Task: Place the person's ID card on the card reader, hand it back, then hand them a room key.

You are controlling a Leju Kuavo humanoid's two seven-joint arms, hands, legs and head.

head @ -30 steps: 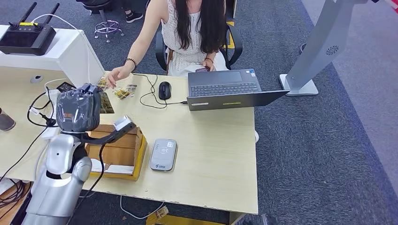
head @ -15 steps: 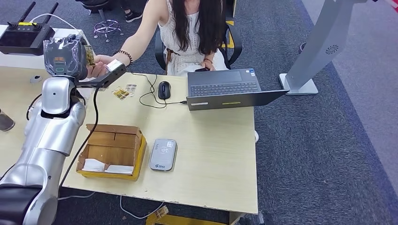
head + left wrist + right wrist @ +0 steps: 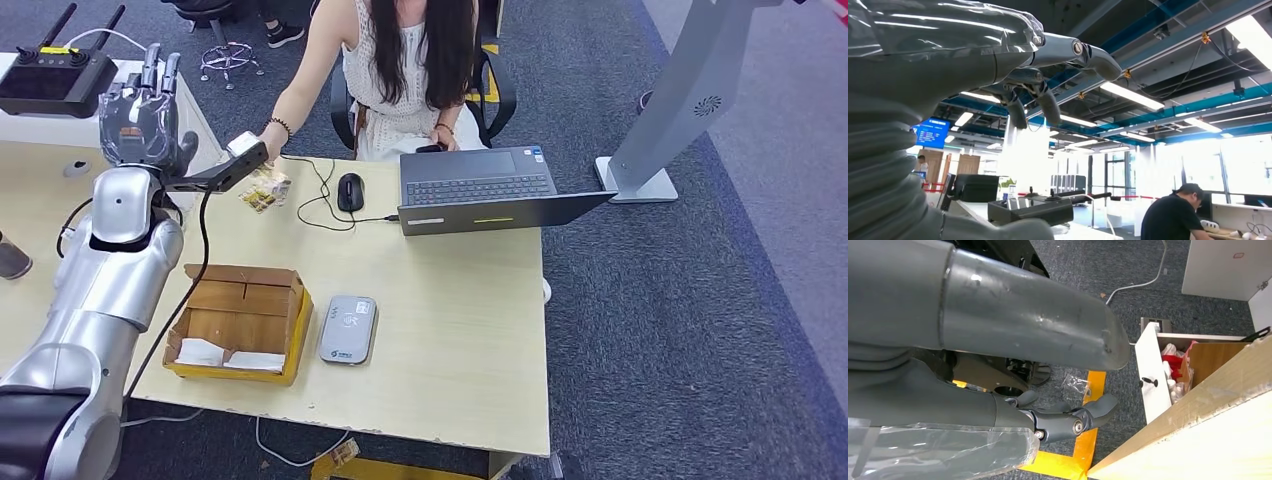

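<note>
My left hand (image 3: 140, 118) is raised above the far left part of the counter (image 3: 460, 330), well beyond the card reader (image 3: 348, 329), fingers spread upward and holding nothing. Half a second ago a card was between this hand and the person's hand; a second ago the hand was low, near the cardboard box (image 3: 238, 322). The card has since left my hand. The left wrist view confirms it: the fingers (image 3: 1048, 102) arc apart with nothing between them.

The person's hand (image 3: 262, 157) has drawn back to the counter, beyond the card reader and just beside the small cards (image 3: 262, 192) lying there. I cannot make out the card itself in that hand; it is hidden or too small to tell. Which card it was cannot be read from the pictures either.

Judgement: a handover has just been completed. The card reader lies bare on top, a grey rounded slab with a printed mark, flat on the counter just beside the cardboard box, whose flaps are open and which holds white slips at its near end.

My right hand (image 3: 1068, 422) hangs below the counter edge, fingers loosely curled and dark, nothing seen in it; whether fully closed, I cannot tell.
</note>
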